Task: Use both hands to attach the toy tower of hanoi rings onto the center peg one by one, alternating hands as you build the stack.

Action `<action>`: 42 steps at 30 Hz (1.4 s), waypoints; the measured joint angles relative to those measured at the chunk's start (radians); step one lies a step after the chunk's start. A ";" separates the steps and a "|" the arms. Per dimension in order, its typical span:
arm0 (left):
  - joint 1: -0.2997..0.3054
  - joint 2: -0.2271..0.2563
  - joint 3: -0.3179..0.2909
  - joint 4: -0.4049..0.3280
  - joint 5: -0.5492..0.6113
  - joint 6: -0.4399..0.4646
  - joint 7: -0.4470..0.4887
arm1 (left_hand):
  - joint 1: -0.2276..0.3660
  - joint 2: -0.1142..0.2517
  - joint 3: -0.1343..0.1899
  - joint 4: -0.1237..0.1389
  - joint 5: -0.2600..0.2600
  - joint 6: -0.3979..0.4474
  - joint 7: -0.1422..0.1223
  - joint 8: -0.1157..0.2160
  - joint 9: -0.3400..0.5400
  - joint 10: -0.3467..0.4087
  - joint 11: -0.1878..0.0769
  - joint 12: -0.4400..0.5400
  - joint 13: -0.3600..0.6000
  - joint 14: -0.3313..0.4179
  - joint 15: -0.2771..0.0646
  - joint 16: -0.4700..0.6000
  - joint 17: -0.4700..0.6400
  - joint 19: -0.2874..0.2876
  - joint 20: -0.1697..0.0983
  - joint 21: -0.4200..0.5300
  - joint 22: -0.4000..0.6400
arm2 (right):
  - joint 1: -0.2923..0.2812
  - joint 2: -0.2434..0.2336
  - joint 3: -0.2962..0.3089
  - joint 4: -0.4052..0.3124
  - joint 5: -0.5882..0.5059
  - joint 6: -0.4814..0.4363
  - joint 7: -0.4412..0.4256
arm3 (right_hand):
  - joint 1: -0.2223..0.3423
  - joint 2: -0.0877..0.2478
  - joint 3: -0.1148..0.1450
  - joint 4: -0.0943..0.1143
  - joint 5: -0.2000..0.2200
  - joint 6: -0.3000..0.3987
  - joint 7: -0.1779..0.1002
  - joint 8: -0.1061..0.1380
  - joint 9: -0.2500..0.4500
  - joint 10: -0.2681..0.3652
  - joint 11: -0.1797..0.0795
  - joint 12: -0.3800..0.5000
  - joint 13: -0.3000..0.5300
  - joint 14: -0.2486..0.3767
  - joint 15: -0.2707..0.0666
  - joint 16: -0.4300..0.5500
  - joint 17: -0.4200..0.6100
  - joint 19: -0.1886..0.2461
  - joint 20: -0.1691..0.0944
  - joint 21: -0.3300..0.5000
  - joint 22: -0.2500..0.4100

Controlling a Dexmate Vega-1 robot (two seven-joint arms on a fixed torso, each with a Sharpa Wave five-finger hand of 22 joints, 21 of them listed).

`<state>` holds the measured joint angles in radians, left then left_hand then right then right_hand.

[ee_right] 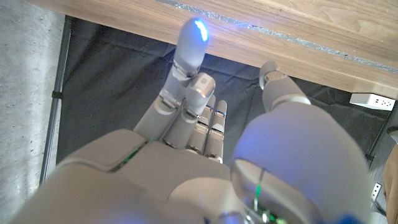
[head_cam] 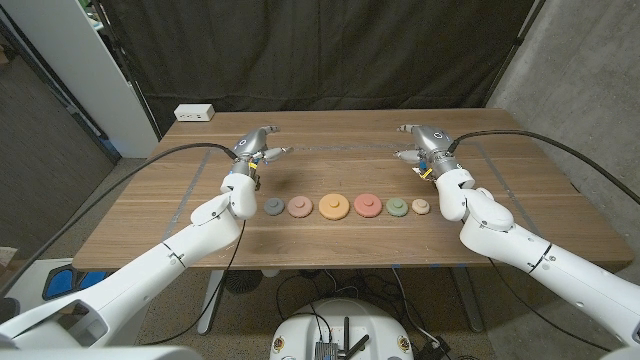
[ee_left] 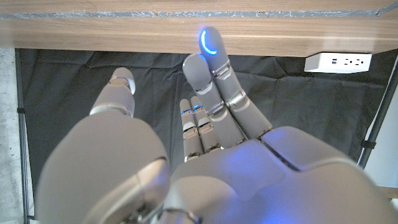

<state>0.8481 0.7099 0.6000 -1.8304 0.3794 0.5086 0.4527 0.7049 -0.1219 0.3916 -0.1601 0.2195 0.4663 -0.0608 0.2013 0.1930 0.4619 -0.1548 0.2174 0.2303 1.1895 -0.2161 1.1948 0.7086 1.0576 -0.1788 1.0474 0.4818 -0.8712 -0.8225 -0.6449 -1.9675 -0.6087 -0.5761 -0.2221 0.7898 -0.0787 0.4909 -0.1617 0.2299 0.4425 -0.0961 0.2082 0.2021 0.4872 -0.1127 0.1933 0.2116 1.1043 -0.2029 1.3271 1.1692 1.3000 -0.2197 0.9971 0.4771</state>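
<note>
Even overhead light, sharp, soft shadows

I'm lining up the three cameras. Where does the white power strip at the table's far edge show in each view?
Head view: white power strip at the table's far left edge.
Left wrist view: just off the table edge, beyond the left hand.
Right wrist view: at the picture's edge, past the right hand.
Shared landmark: the black curtain.
</note>
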 measured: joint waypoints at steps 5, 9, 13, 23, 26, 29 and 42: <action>-0.007 0.009 0.015 -0.018 0.017 0.040 -0.022 | 0.004 0.004 0.000 0.000 0.007 0.010 0.000 0.000 0.000 0.000 0.000 0.000 0.000 0.000 0.000 0.004 0.000 0.000 0.000 0.000 0.000 | 0.004 0.000 -0.008 -0.005 -0.006 -0.015 0.023 | 0.007 -0.007 0.000 0.000 0.000 0.002 0.006 0.000 0.000 -0.008 0.008 0.000 0.000 0.005 -0.005 0.000 0.005 0.000 0.000 0.000 -0.005; -0.012 0.014 0.022 -0.026 0.030 0.070 -0.039 | 0.004 0.004 0.000 0.000 0.007 0.010 0.000 0.000 0.000 0.002 -0.002 0.000 0.000 -0.004 -0.004 0.004 -0.005 -0.006 0.002 0.007 0.000 | 0.005 0.002 -0.012 -0.008 -0.008 -0.025 0.031 | 0.007 -0.007 0.000 0.000 -0.006 0.000 0.007 0.000 0.000 -0.011 0.011 0.000 0.000 0.005 -0.005 -0.011 0.002 0.000 0.000 0.000 -0.009; -0.018 0.023 0.032 -0.037 0.041 0.091 -0.056 | 0.004 0.004 0.000 0.000 0.007 0.016 -0.005 0.000 0.000 0.010 0.000 0.000 0.000 -0.004 -0.004 0.004 -0.008 -0.007 0.004 0.007 -0.001 | 0.005 0.004 -0.015 -0.012 -0.008 -0.036 0.040 | 0.013 0.000 0.000 0.000 -0.006 0.000 0.007 0.000 0.000 -0.011 0.011 0.000 0.000 0.005 -0.005 -0.015 -0.002 0.000 0.000 0.000 -0.010; -0.028 0.042 0.045 -0.047 0.052 0.108 -0.089 | 0.004 0.004 -0.008 0.003 0.007 0.016 -0.005 0.000 0.000 0.013 -0.001 0.000 0.000 -0.004 -0.004 0.006 -0.008 -0.007 0.004 0.014 -0.009 | 0.004 0.004 -0.016 -0.030 0.004 -0.051 0.062 | 0.013 0.000 0.000 0.000 -0.006 0.000 0.007 0.000 0.000 -0.016 0.016 0.000 0.000 0.007 -0.003 -0.018 0.003 0.000 0.000 0.005 -0.014; -0.029 0.044 0.046 -0.047 0.052 0.109 -0.097 | 0.004 0.004 -0.016 0.004 0.007 0.016 -0.005 0.000 0.000 0.013 -0.001 0.000 0.000 -0.004 -0.004 0.006 -0.008 -0.007 0.004 0.018 -0.009 | 0.004 0.004 -0.018 -0.038 0.005 -0.054 0.068 | 0.013 0.000 0.000 0.000 -0.006 0.000 0.007 0.000 0.000 -0.022 0.017 0.000 0.000 0.009 -0.005 -0.022 0.003 0.000 0.000 0.005 -0.018; -0.031 0.048 0.046 -0.047 0.052 0.109 -0.103 | 0.004 0.004 -0.018 0.004 0.007 0.021 -0.010 0.000 0.000 0.013 -0.001 0.000 0.000 -0.005 -0.002 0.006 -0.010 -0.007 0.004 0.018 -0.014 | 0.005 0.001 -0.021 -0.048 0.007 -0.060 0.078 | 0.013 0.000 0.000 0.000 -0.006 -0.004 0.011 0.000 0.000 -0.025 0.018 0.000 0.000 0.009 -0.005 -0.022 0.003 0.000 0.000 0.008 -0.018; -0.032 0.072 0.039 -0.046 0.051 0.098 -0.109 | 0.004 0.004 -0.018 0.004 0.018 0.021 -0.010 0.000 0.000 0.017 0.003 0.000 0.000 -0.005 -0.002 0.008 -0.014 -0.018 0.007 0.026 -0.018 | 0.011 -0.004 -0.036 -0.082 -0.032 -0.132 0.156 | 0.009 -0.004 -0.004 0.004 -0.006 -0.006 0.024 0.000 0.000 -0.029 0.022 0.000 0.000 0.009 -0.005 -0.034 0.013 0.000 0.000 0.012 -0.023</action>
<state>0.8164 0.7815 0.6387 -1.8769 0.4306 0.6064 0.3434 0.7084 -0.1183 0.3737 -0.1560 0.2371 0.4873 -0.0712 0.2013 0.1930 0.4791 -0.1517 0.2175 0.2300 1.1841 -0.2179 1.2026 0.6947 1.0399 -0.1714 1.0729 0.4634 -0.8603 -0.8260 -0.6813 -2.0493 -0.6405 -0.7080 -0.0666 0.7989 -0.0829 0.4866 -0.1575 0.2243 0.4367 -0.0723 0.2082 0.2021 0.4582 -0.0909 0.1933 0.2115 1.1136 -0.2075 1.2934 1.1819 1.3001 -0.2196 1.0089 0.4541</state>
